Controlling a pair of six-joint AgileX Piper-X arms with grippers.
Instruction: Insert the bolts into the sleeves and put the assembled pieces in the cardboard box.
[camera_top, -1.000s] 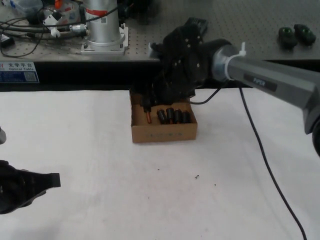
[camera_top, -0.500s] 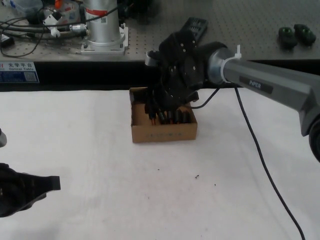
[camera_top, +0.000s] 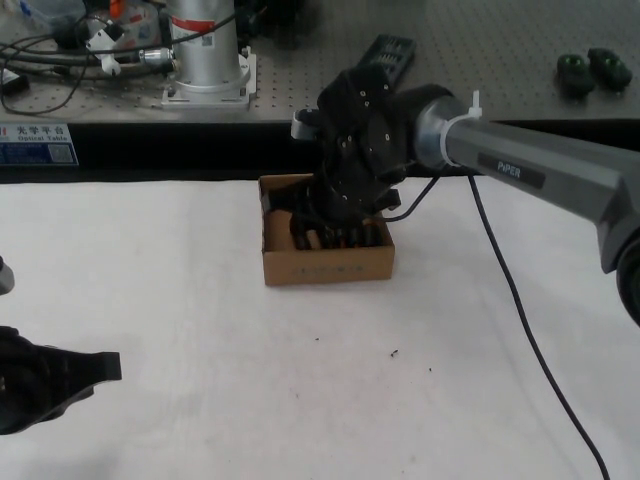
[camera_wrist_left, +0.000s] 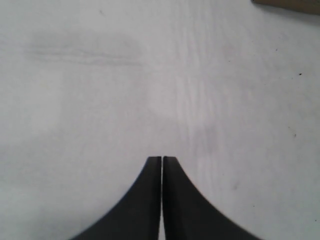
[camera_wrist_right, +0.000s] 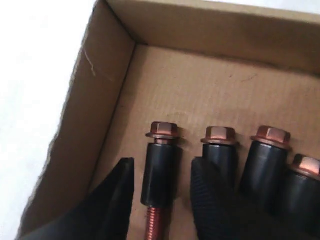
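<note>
At the counter's (camera_top: 200, 330) near left corner the left end effector (camera_wrist_left: 162, 160) rests clenched on nothing, just where it was a second ago. Farther back, by the middle of the far edge, stands the box (camera_top: 330, 268). Over the last second the right end effector (camera_wrist_right: 162, 167) has come down from above the box into it, bringing a piece (camera_wrist_right: 159, 172). That piece now lies on the box floor, at the end of the row of other pieces (camera_wrist_right: 265, 160) nearer the counter's left edge. The fingers are released, with a gap on each side of it. I judge this piece delivered; what remains is lifting out without nudging the row.
</note>
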